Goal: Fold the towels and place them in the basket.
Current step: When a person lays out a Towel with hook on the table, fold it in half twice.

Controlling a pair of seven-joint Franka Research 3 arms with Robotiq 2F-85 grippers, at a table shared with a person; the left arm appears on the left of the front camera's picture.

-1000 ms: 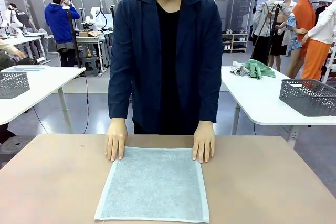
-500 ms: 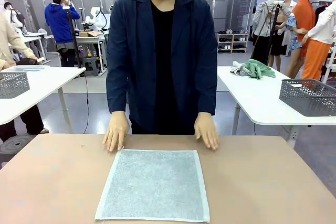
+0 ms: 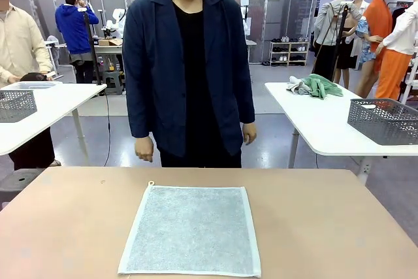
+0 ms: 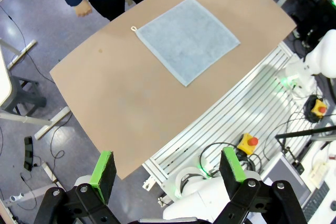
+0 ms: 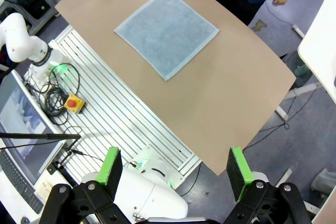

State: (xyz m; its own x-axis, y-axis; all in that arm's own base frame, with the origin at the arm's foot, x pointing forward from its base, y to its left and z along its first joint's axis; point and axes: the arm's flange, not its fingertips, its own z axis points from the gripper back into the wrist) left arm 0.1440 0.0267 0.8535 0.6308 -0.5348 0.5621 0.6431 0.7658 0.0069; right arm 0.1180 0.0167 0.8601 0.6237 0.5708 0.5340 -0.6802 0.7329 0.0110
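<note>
Both grippers hang high over the table with nothing between their green pads: the left gripper (image 4: 167, 156) has its jaws spread wide, and the right gripper (image 5: 174, 153) is spread just as wide. Down on the brown table (image 3: 326, 227) the pale blue-grey towel (image 3: 192, 230) lies flat and unfolded in the middle, its small corner loop (image 3: 151, 183) at the far corner, toward the person. That person stands behind the far edge, one hand (image 3: 144, 148) and the other hand (image 3: 249, 133) hanging beside the dark jacket, off the tabletop.
</note>
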